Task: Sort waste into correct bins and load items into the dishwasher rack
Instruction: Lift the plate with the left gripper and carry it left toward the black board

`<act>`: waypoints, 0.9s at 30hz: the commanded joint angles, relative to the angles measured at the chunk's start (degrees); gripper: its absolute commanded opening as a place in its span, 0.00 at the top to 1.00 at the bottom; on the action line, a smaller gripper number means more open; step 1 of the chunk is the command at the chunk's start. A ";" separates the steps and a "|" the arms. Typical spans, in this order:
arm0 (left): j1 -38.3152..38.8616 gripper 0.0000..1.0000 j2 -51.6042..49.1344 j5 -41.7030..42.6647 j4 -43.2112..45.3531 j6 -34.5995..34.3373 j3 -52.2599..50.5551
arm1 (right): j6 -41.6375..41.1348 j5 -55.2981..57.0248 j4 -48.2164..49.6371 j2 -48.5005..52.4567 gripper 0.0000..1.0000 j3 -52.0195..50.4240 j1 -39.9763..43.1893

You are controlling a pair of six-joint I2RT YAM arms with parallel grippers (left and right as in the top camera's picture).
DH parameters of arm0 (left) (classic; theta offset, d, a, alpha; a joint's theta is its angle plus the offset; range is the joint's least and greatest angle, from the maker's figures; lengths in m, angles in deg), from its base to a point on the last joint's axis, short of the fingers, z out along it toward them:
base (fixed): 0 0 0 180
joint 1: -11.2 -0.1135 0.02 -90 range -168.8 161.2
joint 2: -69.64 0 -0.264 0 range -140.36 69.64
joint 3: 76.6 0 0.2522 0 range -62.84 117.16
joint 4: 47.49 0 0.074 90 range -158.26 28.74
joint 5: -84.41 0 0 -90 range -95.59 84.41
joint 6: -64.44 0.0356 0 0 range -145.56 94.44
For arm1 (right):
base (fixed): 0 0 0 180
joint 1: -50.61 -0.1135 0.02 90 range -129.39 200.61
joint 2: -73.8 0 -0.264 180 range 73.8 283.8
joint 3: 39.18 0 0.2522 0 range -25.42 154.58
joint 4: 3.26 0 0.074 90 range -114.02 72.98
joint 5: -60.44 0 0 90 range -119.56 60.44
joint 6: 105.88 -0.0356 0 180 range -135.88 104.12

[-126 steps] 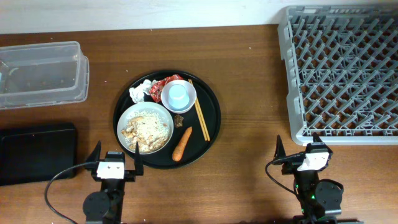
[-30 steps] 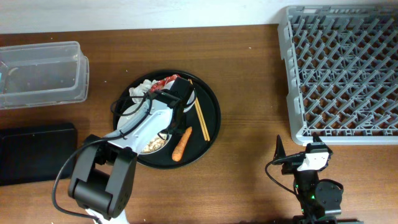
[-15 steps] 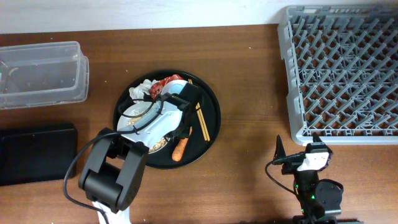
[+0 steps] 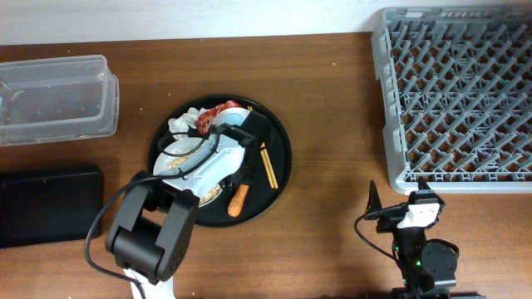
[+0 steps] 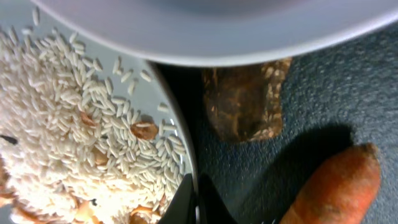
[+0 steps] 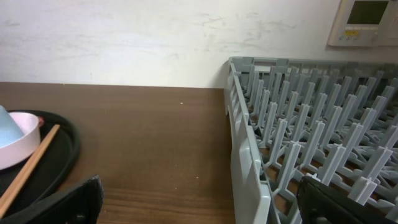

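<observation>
Rim of white round plate (image 5: 163, 118) sits pinched in closed left jaws; pale rice scraps (image 5: 62, 124) left of them, small dark brown bit (image 5: 245, 102) just ahead, orange carrot (image 5: 336, 186) close right. Wide-open right jaws grip nothing; grey plastic grid rack (image 6: 311, 143) ahead-right on tabletop (image 6: 137, 137).

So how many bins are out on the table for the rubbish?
2: a clear plastic tub at the table's far left, and a black bin directly in front of it, nearer the robot. Nothing suggests another is hidden.
</observation>
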 commanded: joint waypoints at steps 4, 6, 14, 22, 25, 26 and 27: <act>-0.11 0.99 2.64 -2.54 -4.26 -0.81 3.48 | 0.35 0.48 -0.17 -0.46 0.02 -0.44 -0.33; -0.11 0.99 4.39 -2.58 -4.46 -0.81 3.48 | 0.35 0.50 -0.17 -0.46 0.02 -0.44 -0.33; -0.24 0.99 9.75 -7.74 -9.70 -0.76 3.87 | 0.35 0.50 -0.17 -0.46 0.02 -0.44 -0.33; -6.27 0.99 13.55 -13.49 -14.69 -0.79 8.81 | 0.35 0.48 -0.17 -0.46 0.02 -0.44 -0.33; -12.52 0.99 13.79 -13.22 -14.88 -0.81 11.02 | 0.35 0.48 -0.17 -0.46 0.02 -0.44 -0.33; -14.25 0.99 13.79 -12.94 -14.67 -0.83 11.34 | 0.35 0.50 -0.17 -0.46 0.02 -0.44 -0.33; -15.98 0.99 13.79 -11.39 -14.12 -0.81 11.63 | 0.35 0.48 -0.17 -0.46 0.02 -0.44 -0.33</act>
